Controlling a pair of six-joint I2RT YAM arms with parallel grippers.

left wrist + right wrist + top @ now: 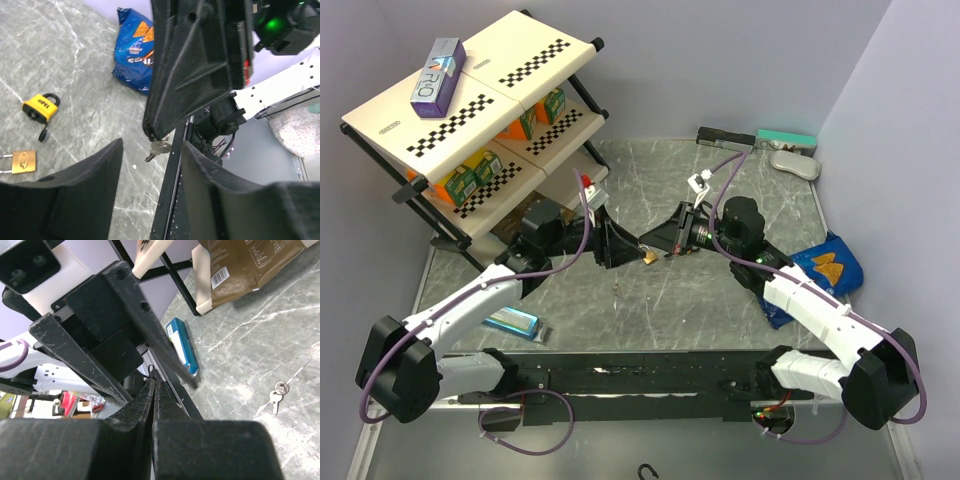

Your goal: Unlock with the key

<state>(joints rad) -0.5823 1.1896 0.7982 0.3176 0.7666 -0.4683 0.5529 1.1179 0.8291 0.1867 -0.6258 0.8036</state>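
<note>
My right gripper (665, 245) is shut; in its wrist view the jaws (152, 382) are pressed together with a small ring at their tip. In the left wrist view a silver key (159, 147) hangs from that gripper's tip, above the table. My left gripper (613, 245) is open and empty and faces the right one; its fingers (85, 190) stand wide apart on either side of the key, not touching it. A yellow padlock (42, 107) and a brass padlock (22, 161) lie on the table beyond. The brass padlock also shows in the top view (648, 258), between the grippers.
A second bunch of keys (276, 392) lies on the table. A checkered shelf rack (470, 110) stands at the back left, with a brown bag (245, 265) under it. A blue box (512, 322) lies front left. A blue chip bag (825, 270) lies at the right.
</note>
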